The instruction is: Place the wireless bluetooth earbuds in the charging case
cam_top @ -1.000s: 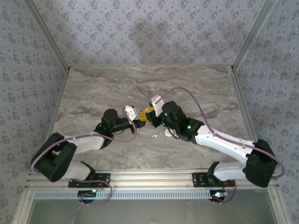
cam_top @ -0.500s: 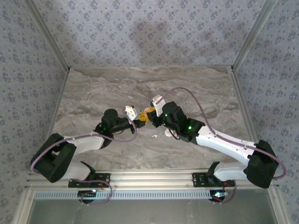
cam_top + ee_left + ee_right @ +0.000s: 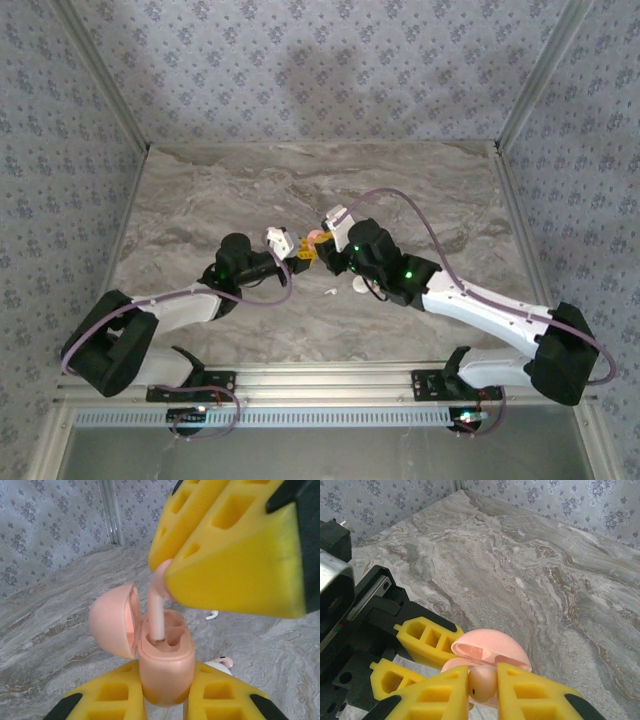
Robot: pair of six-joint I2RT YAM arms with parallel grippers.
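The bench (image 3: 400, 190) is lying grey and marbled under me, and I am reaching both arms in over its middle, the left arm (image 3: 170, 308) and the right arm (image 3: 480, 305) meeting nose to nose.

My left jaws are clamping the case (image 3: 165, 665) by its lower body, holding it upright off the bench. Its lid (image 3: 112, 622) is hanging open, tipped back to one side, so both sockets are facing up.

My right jaws are coming at the case from above, pinched together on the round head of one bud (image 3: 156, 612). In the right wrist view that head (image 3: 482, 682) is sitting squeezed between my two yellow pads, just in front of the open lid (image 3: 492, 647). The bud's stem is pointing straight down, and its tip is entering one socket. The head is standing well proud of the case, so I am judging this bud as only partly in.

The socket beside it is looking empty. A second bud (image 3: 212, 615) is lying loose on the bench beyond the case, and it (image 3: 329, 293) is showing pink beside a round white thing.

So I am reckoning the job under halfway. The case is open and held, and the first bud is going in but needs pressing home and releasing. The second bud is waiting to be picked up and seated.
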